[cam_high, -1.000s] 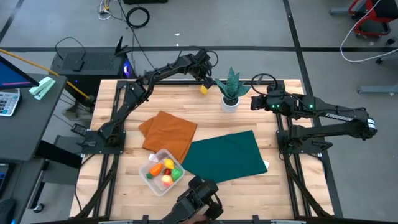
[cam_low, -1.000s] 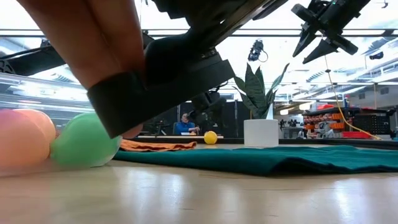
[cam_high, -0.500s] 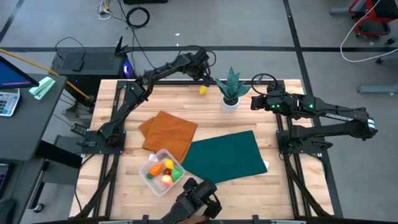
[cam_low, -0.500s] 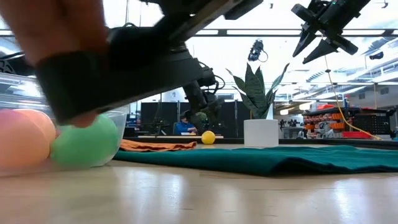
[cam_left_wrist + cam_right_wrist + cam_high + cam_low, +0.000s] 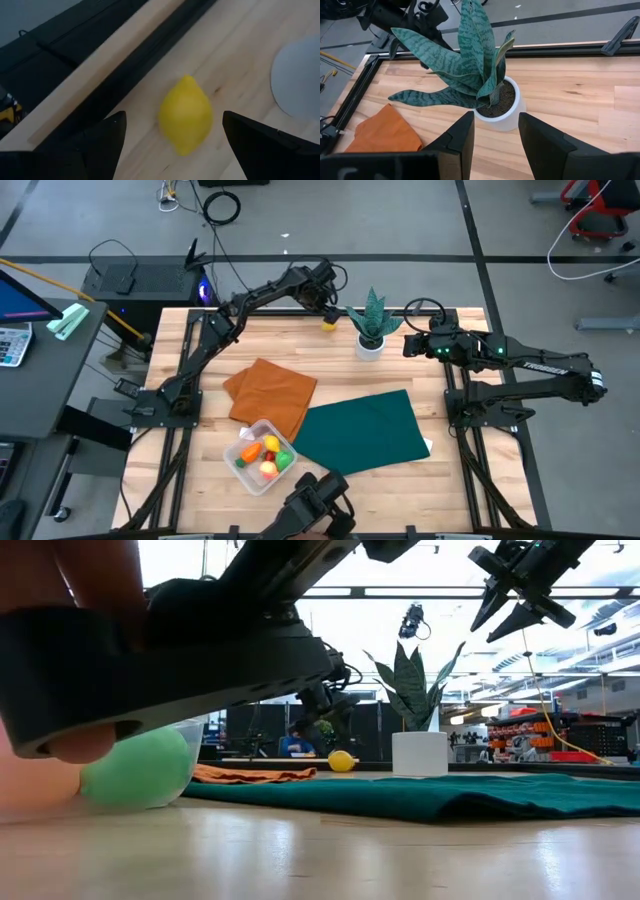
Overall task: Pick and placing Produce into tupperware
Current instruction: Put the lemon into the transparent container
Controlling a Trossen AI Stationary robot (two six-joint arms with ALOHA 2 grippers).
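The smooth, egg-shaped yellow lemon (image 5: 185, 115) lies on the wood table (image 5: 200, 430) beside the plant (image 5: 372, 320) in its round white pot. The left gripper (image 5: 172, 137) hangs wide apart around the lemon. The clear tub (image 5: 259, 456) sits well away from the plant. The right gripper (image 5: 496, 131), partly apart and empty, is near the plant.

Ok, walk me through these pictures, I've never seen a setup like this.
Two dark robot arms work at a wooden table. One picture looks straight down, one looks level from the tabletop, and two come from cameras on the wrists. The left gripper is open around a yellow lemon on the far edge, not gripping it. The right gripper waits to the right of a potted plant, holding nothing. Also on the table: an orange cloth, a green cloth, and a clear tub already holding toy produce.
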